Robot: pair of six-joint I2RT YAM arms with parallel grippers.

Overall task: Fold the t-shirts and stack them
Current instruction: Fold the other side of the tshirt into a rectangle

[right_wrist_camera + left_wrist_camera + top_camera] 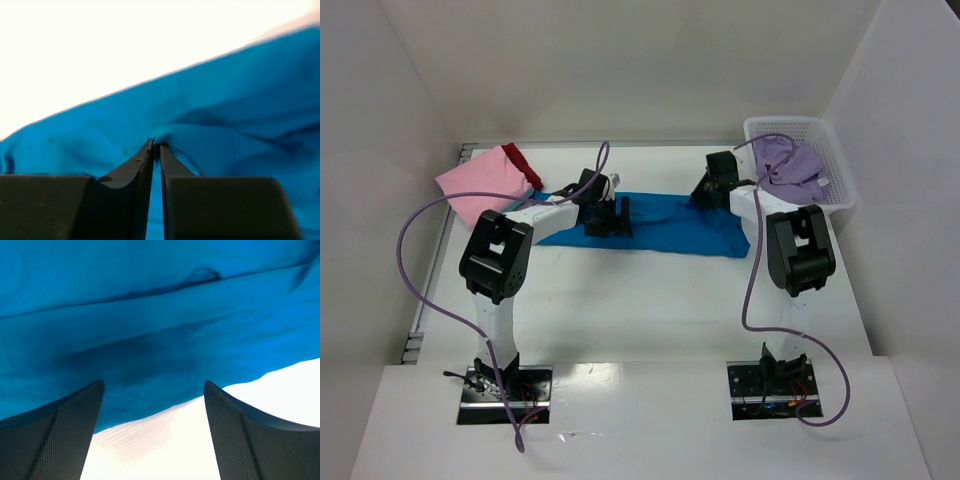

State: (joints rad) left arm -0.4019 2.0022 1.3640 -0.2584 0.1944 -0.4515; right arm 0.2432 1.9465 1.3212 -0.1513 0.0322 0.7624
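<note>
A bright blue t-shirt (670, 225) lies spread across the middle of the table. My left gripper (608, 218) is open and hovers over its left part; in the left wrist view the blue cloth (150, 315) fills the top and its near edge runs between the fingers (65, 435). My right gripper (708, 190) is shut on a pinched fold of the blue shirt (225, 145) at its far right edge. A folded pink t-shirt (485, 183) lies at the back left, with a red one (523, 163) showing beneath it. A lavender t-shirt (792, 168) lies in the basket.
A white plastic mesh basket (830, 150) stands at the back right. White walls close the table at the back and both sides. Purple cables loop from both arms.
</note>
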